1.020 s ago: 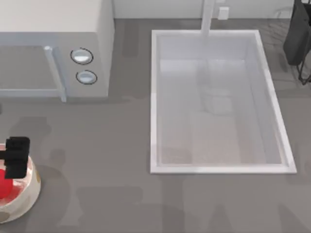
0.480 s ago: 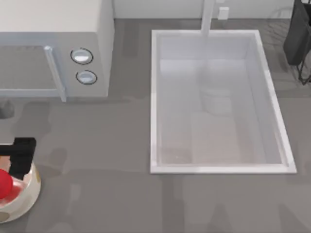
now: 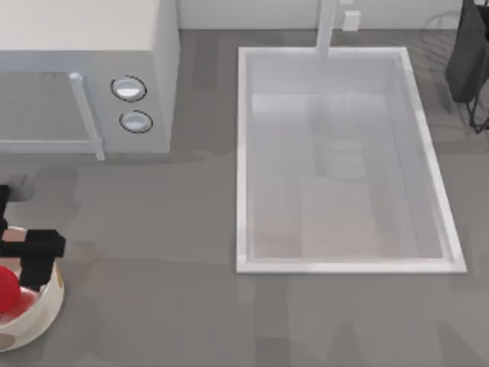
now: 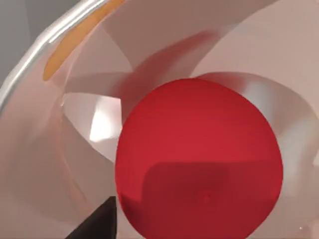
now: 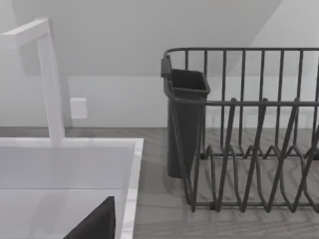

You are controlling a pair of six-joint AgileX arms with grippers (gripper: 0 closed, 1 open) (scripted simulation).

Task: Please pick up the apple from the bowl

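Observation:
The red apple (image 3: 6, 290) lies inside the cream-white bowl (image 3: 47, 312) with tan blotches, at the table's front left edge. My left gripper (image 3: 32, 258) hangs over the bowl's far right rim, just beside the apple, and stands open. In the left wrist view the apple (image 4: 199, 159) looms very close against the bowl's pale inner wall (image 4: 45, 149), and one dark finger (image 4: 97, 225) sits at its edge. One finger (image 5: 95, 225) of my right gripper shows above the sink's far right corner; that gripper is open and holds nothing.
A large white sink (image 3: 243, 160) with a faucet (image 3: 327, 27) fills the middle right. A microwave (image 3: 157, 76) stands at the back left. A dark dish rack (image 5: 249, 134) with a utensil cup (image 5: 185, 124) stands at the back right.
My left gripper has shifted a little to the right and toward the table's front over the bowl. The apple and bowl have stayed put.

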